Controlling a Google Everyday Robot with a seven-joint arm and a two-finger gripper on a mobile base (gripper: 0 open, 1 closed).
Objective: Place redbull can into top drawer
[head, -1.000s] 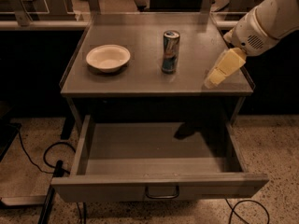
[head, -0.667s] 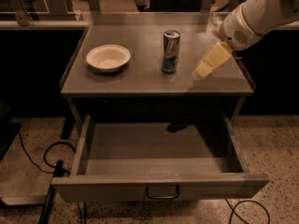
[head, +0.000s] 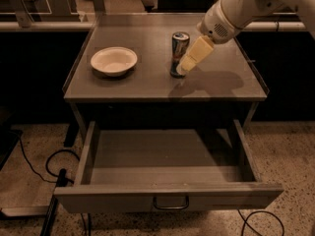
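Note:
The redbull can [head: 179,49] stands upright on the grey table top [head: 147,85], right of centre. My gripper [head: 185,66] reaches in from the upper right, its cream fingers [head: 196,54] angled down to the left and overlapping the can's right side in this view. The top drawer [head: 167,168] is pulled open below the table, with a flat front panel and a small bar handle [head: 171,202]; nothing lies in it.
A shallow white bowl [head: 113,60] sits on the table's left part. Black cables [head: 47,166] run over the speckled floor left of the drawer, and another cable [head: 261,220] at the lower right. A rail and furniture stand behind the table.
My arm has swung left across the table top, bringing the gripper from near the right edge up against the can's right side. The can, bowl and drawer have not moved.

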